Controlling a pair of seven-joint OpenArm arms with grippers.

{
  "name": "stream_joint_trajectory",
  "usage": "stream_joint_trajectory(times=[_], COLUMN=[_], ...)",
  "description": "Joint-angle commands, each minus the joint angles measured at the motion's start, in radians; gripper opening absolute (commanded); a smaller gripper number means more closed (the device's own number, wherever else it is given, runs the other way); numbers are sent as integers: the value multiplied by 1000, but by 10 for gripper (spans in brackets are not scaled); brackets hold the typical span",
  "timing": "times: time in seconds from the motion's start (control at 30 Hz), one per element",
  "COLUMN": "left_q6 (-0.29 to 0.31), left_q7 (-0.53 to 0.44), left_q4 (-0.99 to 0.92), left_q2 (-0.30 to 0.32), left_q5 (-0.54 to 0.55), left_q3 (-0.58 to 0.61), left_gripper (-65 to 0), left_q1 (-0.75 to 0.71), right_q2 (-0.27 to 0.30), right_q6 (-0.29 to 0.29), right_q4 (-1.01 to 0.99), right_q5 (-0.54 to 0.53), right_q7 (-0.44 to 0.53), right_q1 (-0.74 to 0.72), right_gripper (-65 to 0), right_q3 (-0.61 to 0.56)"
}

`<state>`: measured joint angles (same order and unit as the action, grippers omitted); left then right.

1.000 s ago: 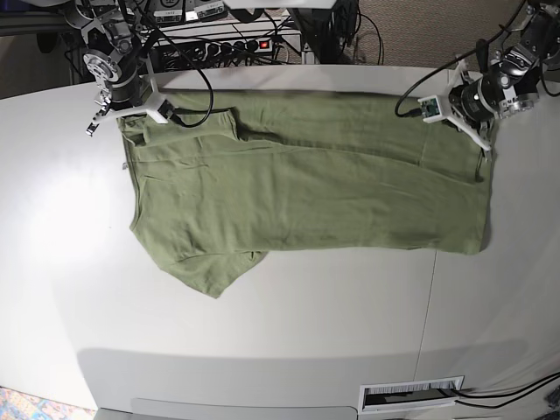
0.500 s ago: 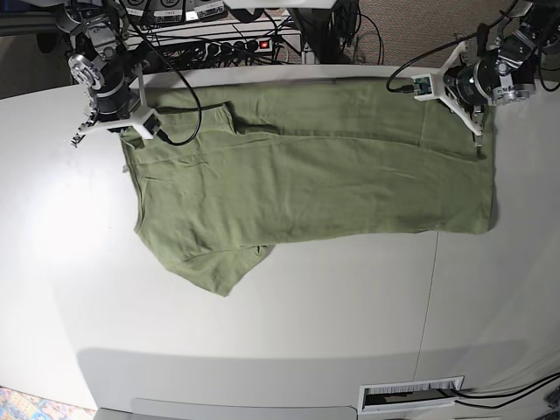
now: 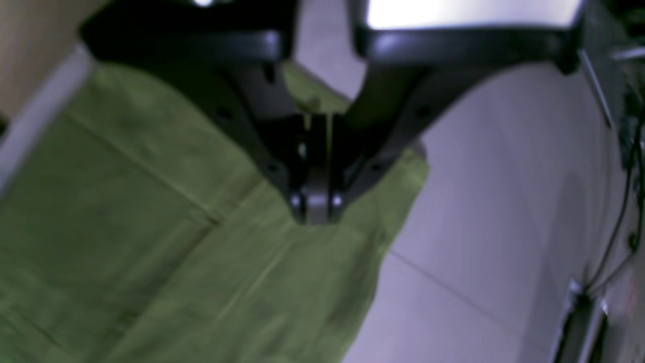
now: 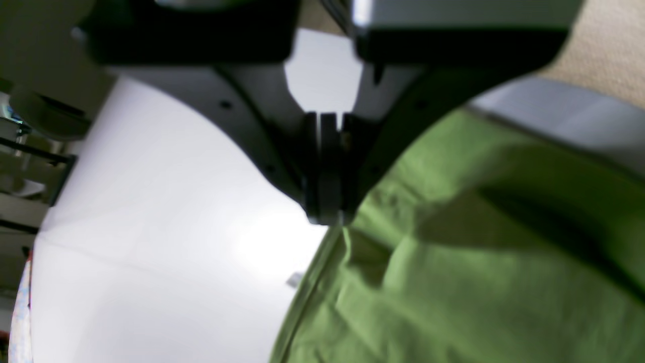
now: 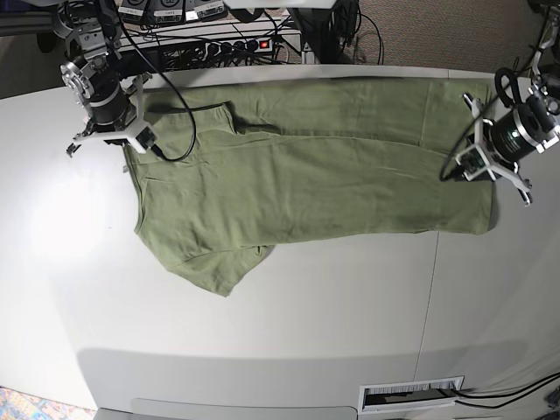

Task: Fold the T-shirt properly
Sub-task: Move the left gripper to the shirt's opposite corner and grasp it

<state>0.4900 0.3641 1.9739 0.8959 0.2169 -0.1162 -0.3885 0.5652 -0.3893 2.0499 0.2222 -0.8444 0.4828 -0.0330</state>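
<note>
Robotics lab, white table [image 5: 262, 350], power strip [image 5: 232, 44] (cables tangled behind), carpet [image 5: 437, 31]

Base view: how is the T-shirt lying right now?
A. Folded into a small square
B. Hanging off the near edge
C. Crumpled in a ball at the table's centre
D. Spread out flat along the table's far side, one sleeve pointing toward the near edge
D: the T-shirt lies spread across the far part of the table, with one sleeve sticking out toward the near edge.
</note>
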Motion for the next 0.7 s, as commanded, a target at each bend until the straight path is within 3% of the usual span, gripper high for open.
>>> stream_joint_trajectory(times=[0.0, 0.1, 0.23, 0.37, 0.5, 0.57, 0.67], left_q6=[-23, -23, -15, 84, 141, 166, 166], left_q7=[-23, -44, -43, -43, -43, -43, -43], left_q4=[-24, -147, -319, -478, -617, -673, -750], left_q2=[18, 13, -5, -44, -97, -120, -154], left_q5=[27, 90, 187, 282, 293, 293, 292], left_q3=[-13, -13, -12, -12, -12, -12, -12], left_gripper=[-578, -515, -480, -457, -411, -404, -404], left_q1=[26, 94, 207, 328, 430, 474, 532], right_q2=[13, 8, 8, 8, 8, 8, 8], right_q6=[12, 12, 12, 12, 12, 12, 12], right_q4=[19, 19, 19, 19, 19, 19, 19], right_q5=[1, -6, -6, -6, -6, -6, -6], right_q7=[11, 12, 12, 14, 16, 17, 18], right_q1=[-13, -30, -41, -47, -48, -48, -48], right_gripper=[-650, -650, -650, -650, -641, -595, -589], right_q3=[10, 10, 10, 10, 10, 10, 10])
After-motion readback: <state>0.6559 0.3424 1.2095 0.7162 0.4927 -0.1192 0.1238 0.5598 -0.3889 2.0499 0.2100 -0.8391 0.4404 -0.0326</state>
